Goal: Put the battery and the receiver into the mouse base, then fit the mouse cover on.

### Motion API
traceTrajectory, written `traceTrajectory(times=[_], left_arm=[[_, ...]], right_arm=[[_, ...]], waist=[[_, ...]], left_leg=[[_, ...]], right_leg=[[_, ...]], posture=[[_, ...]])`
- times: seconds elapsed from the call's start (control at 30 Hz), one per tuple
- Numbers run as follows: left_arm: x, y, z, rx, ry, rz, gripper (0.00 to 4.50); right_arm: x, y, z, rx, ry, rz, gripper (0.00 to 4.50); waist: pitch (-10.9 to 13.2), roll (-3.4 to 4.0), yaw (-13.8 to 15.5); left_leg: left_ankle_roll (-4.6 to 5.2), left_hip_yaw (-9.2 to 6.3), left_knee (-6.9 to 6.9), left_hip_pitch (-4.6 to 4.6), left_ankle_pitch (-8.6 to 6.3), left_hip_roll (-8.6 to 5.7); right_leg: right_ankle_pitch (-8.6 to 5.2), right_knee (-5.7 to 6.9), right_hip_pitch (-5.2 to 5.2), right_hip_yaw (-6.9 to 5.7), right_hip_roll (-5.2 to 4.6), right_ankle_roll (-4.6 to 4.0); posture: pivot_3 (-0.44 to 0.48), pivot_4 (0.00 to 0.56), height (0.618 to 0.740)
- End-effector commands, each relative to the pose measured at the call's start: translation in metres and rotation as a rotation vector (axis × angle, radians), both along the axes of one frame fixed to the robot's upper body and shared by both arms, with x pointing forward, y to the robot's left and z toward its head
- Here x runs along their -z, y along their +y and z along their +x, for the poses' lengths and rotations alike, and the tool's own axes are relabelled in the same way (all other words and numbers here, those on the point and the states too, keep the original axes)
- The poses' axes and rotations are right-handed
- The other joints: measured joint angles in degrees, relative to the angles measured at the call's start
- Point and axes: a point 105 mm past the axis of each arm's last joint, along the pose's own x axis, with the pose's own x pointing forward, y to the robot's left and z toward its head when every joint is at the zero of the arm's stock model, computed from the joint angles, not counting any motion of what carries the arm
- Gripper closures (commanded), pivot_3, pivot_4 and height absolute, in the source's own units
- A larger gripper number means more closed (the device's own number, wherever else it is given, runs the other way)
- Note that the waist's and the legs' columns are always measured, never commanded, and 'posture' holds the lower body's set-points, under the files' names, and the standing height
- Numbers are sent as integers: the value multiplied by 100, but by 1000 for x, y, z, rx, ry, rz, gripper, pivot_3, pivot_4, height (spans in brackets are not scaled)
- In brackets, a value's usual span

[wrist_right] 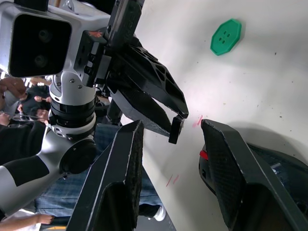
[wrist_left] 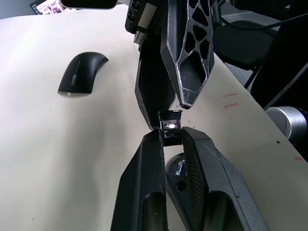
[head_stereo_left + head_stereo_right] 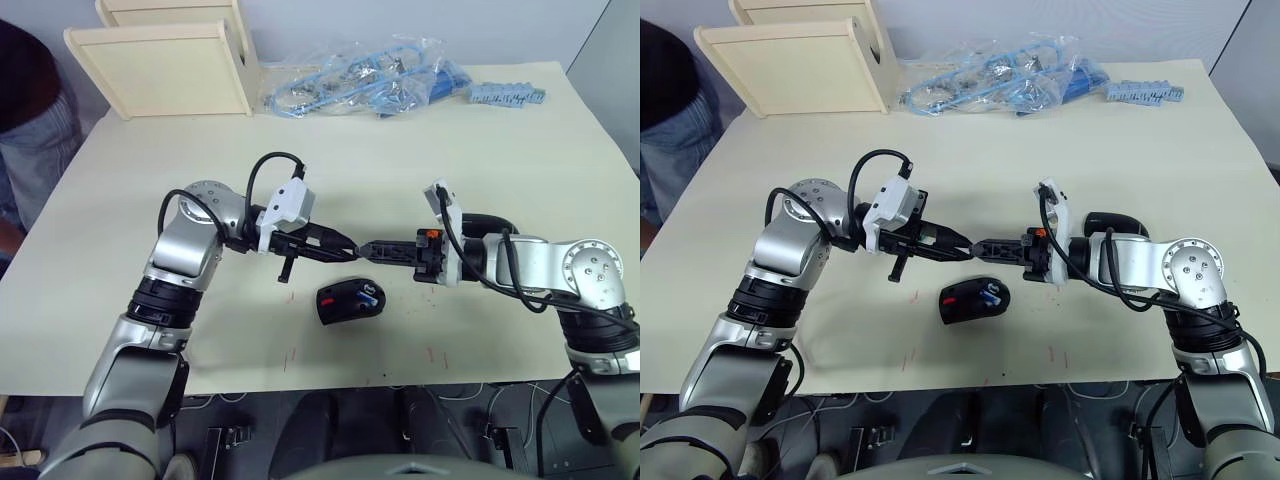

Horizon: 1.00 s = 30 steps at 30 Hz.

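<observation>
The left gripper (image 2: 171, 135) pinches the receiver (image 2: 170, 127), a small black block, at its fingertips in mid-air over the middle of the table (image 3: 520, 150). The right gripper (image 1: 192, 127), jaws spread, faces it tip to tip, not yet touching. The mouse base (image 3: 351, 300) lies directly below them, battery (image 3: 365, 296) seated inside. Neither arm looks clearly better placed to lower the receiver in.

No readable text, label, brand or number anywhere. Short red pen marks on worktop (image 3: 120, 330) near front edge; not legible as characters.
</observation>
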Motion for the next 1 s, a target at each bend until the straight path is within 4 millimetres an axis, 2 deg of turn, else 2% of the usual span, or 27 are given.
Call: traceTrajectory(times=[0.03,0.33,0.67,1.0], left_arm=[[-5,1,-2,16,-29,3,4168],[-3,1,-2,19,-33,15,4168],[-1,0,-2,24,-41,20,4168],[1,1,-2,22,-47,26,4168]], right_arm=[[-12,3,-5,-35,-38,10,2491],[-13,7,-1,-15,-35,9,2491],[-4,3,1,13,-12,-36,2491],[-4,2,0,2,-19,-51,2491]], waist=[[0,0,0],[0,0,-1],[0,0,-2],[0,0,-2]], left_leg=[[0,0,0,0,0,0],[0,0,0,-1,0,0],[0,0,0,-1,0,0],[0,1,0,-1,0,0]], right_leg=[[0,0,0,0,0,0],[0,0,-1,0,0,0],[0,1,-2,1,0,0],[0,2,-2,1,0,0]], posture=[[0,150,740],[0,150,740],[0,150,740],[0,150,740]])
